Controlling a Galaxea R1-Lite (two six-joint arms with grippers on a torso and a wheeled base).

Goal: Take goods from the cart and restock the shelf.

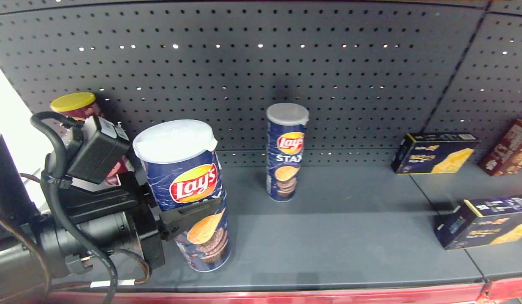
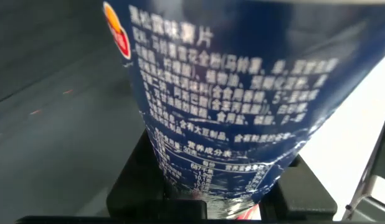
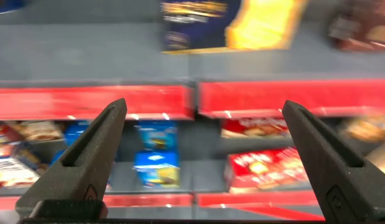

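A tall blue chip can (image 1: 189,194) with a clear lid is held in the air over the front left of the dark shelf (image 1: 349,236), and my left gripper (image 1: 180,217) is shut on its middle. The same chip can (image 2: 230,106) fills the left wrist view, pinched between the black fingers (image 2: 142,180). A second blue chip can (image 1: 285,151) stands upright farther back, near the pegboard. My right gripper (image 3: 205,155) hangs open with nothing between its fingers, facing the shelf's red front edge and the lower shelves.
A red can with a yellow lid (image 1: 75,107) stands behind my left arm. Dark blue boxes (image 1: 434,153) (image 1: 485,221) and a brown box (image 1: 508,147) lie on the right of the shelf. Open shelf room lies between the cans and the boxes. Lower shelves hold packaged snacks (image 3: 156,165).
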